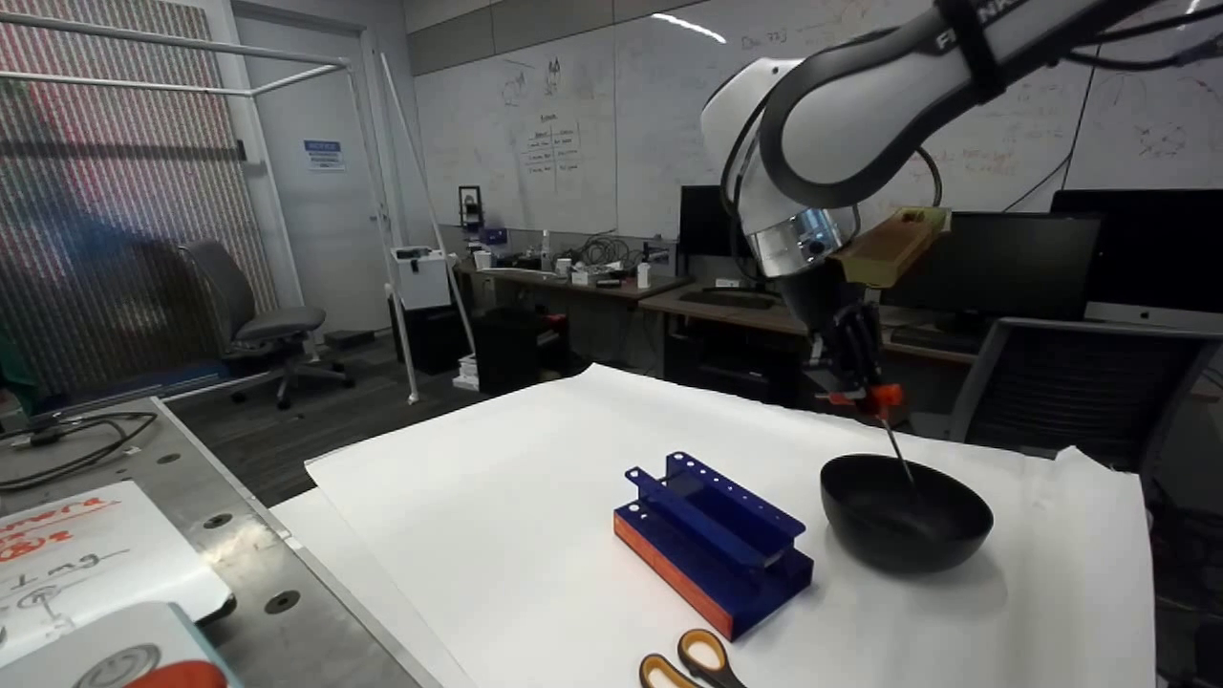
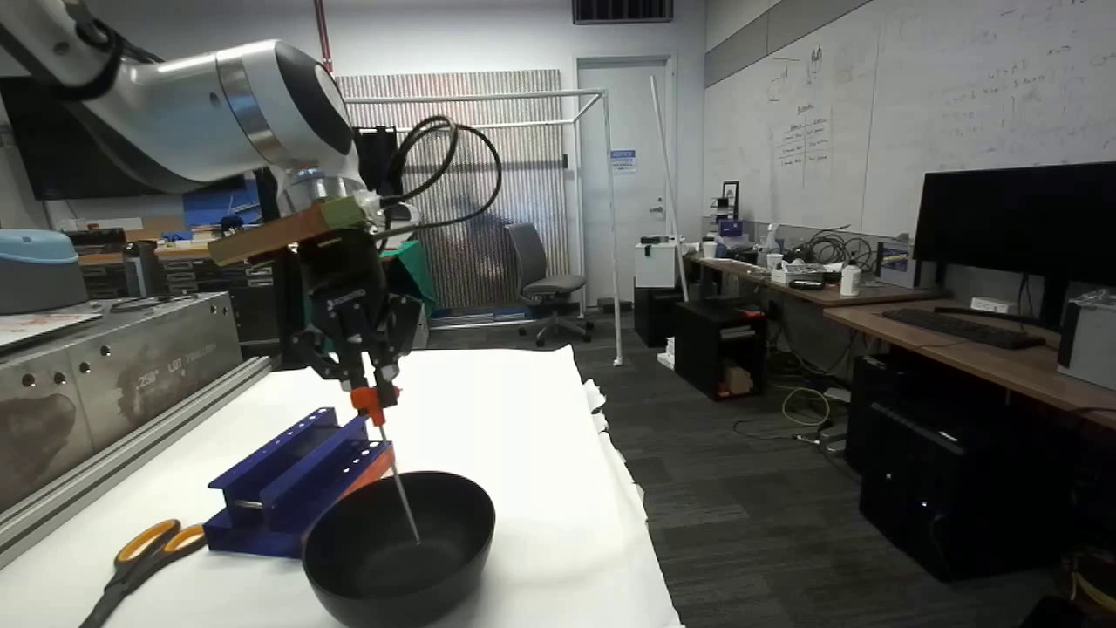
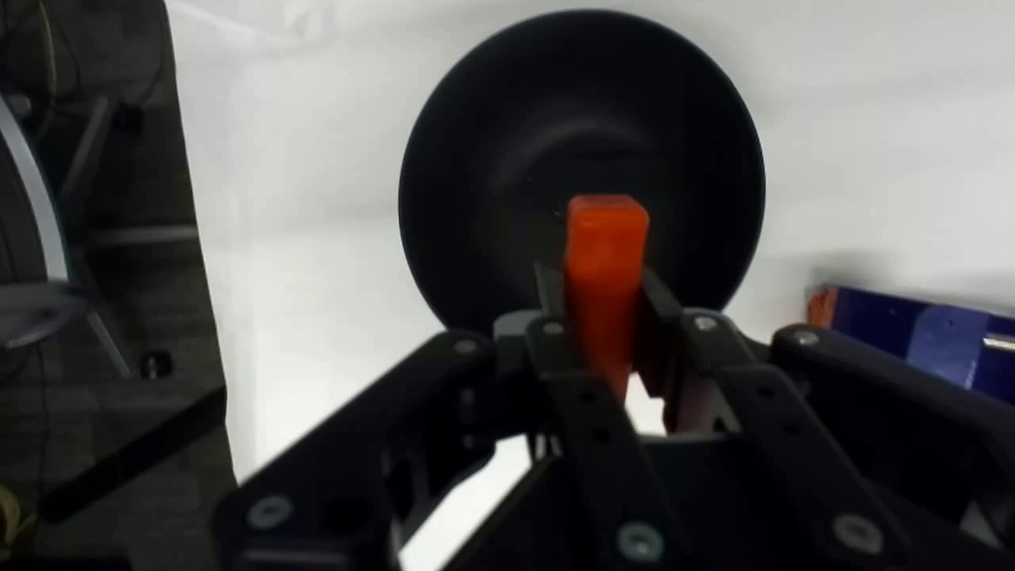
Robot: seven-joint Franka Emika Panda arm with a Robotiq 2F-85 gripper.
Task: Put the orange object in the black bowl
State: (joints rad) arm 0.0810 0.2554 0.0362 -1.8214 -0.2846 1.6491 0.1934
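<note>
1. The end effector (image 3: 605, 293) pinches the orange object (image 3: 607, 238) from both sides, holding it above the black bowl (image 1: 893, 540).
2. A thin metal shaft (image 2: 399, 484) slants down from the orange object; in both exterior views its lower end appears within the bowl's opening. Contact with the bowl cannot be determined.
3. The black bowl sits upright on the white-covered counter (image 1: 497, 516).
4. The blue rack (image 1: 712, 535) lies just beside the bowl.
5. The scissors (image 2: 135, 571) lie near the rack, loops toward it.
</note>
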